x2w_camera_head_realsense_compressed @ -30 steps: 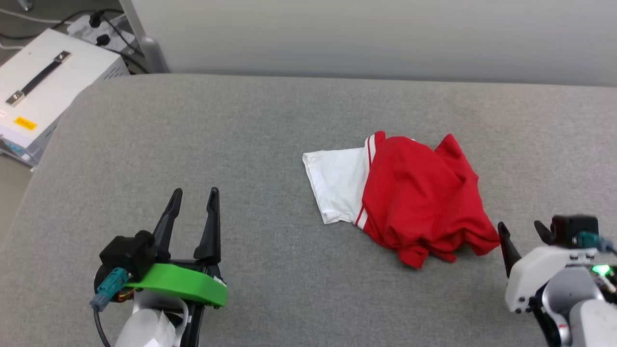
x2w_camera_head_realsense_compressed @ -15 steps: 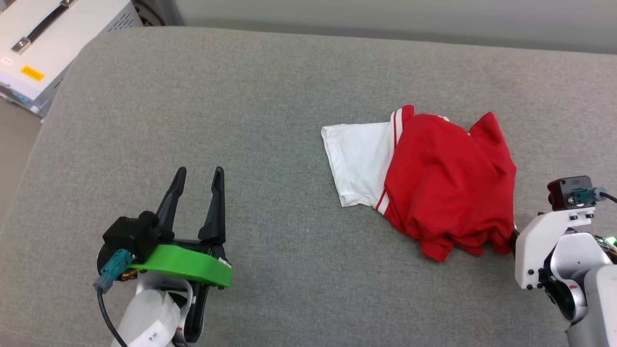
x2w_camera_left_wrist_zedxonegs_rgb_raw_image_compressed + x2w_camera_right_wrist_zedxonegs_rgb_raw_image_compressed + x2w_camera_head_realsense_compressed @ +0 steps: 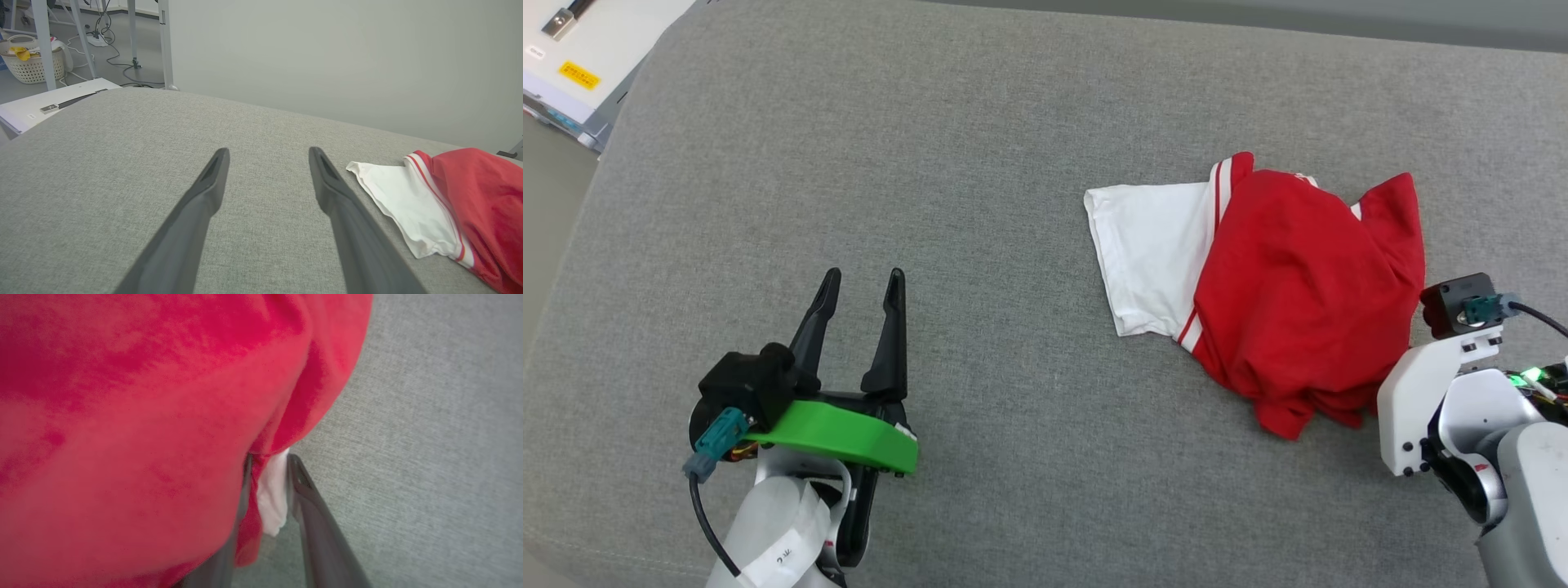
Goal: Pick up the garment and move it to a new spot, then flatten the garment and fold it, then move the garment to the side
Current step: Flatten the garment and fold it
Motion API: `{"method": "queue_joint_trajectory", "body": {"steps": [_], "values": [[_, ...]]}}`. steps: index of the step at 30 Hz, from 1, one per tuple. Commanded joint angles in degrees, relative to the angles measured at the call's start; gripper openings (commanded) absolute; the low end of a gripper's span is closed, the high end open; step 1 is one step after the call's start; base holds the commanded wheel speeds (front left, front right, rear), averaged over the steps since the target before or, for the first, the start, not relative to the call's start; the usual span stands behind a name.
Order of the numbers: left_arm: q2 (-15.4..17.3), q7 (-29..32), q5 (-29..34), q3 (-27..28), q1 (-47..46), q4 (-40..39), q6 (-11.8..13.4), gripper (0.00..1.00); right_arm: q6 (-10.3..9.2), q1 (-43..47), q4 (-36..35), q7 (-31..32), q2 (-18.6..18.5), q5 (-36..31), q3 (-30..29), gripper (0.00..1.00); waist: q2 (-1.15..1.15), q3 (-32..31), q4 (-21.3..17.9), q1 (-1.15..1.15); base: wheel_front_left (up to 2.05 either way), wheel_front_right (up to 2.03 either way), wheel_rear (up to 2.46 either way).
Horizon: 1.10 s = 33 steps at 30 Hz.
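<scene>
Right wrist view: right pincer point(image 3: 269, 462) narrow, nipping a fold of the shirt point(image 3: 143, 416) | a second ago it stood open beside the hem | shirt crumpled at 3 o'clock on surface point(image 3: 980, 163) | left pincer point(image 3: 864, 274) wide, empty, 7 o'clock | lift looks ready

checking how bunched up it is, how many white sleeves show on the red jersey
1 for certain: a white sleeve lies flat at the red jersey's left side. White cloth between the right gripper's fingers may be the second sleeve, mostly hidden.
</scene>
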Motion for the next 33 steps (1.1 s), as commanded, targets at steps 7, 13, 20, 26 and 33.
{"method": "queue_joint_trajectory", "body": {"steps": [7, 13, 20, 26, 33], "values": [[-0.03, -0.34, -0.1, 0.07, 0.08, 1.21, -0.16, 1.0, 0.02, 1.27, 1.98, -2.13, -1.81, -1.07, -0.71, 0.0, 0.59, -3.83, -1.49, 0.0, 0.0, 0.0, 0.0], [0.04, -0.34, -0.23, -0.04, 1.55, 1.41, -0.16, 1.0, 0.02, 2.69, -1.21, -3.35, -5.55, -3.87, -6.05, 0.0, 0.59, -7.25, -3.35, 0.0, 0.0, 0.0, 0.0], [0.22, -0.34, -0.34, -0.61, 2.32, 1.2, -0.16, 1.0, 0.02, 4.21, -1.35, -4.59, -9.91, -7.72, -12.32, 0.0, 0.59, -7.51, -4.78, 0.0, 0.0, 0.0, 0.0], [0.36, -0.34, -0.44, -1.21, 1.78, 1.19, -0.16, 1.0, 0.02, 4.1, 5.98, -7.5, -11.15, -12.38, -17.91, 0.04, 0.59, -6.58, -5.16, 0.0, 0.0, 0.0, 0.0], [0.62, -0.34, -0.59, -1.32, 1.76, 2.07, -0.16, 1.0, 0.02, 1.15, 10.95, -14.34, -6.53, -15.54, -22.38, 1.0, 0.59, -7.71, -6.39, 0.0, 0.0, 0.0, 0.0]]}}
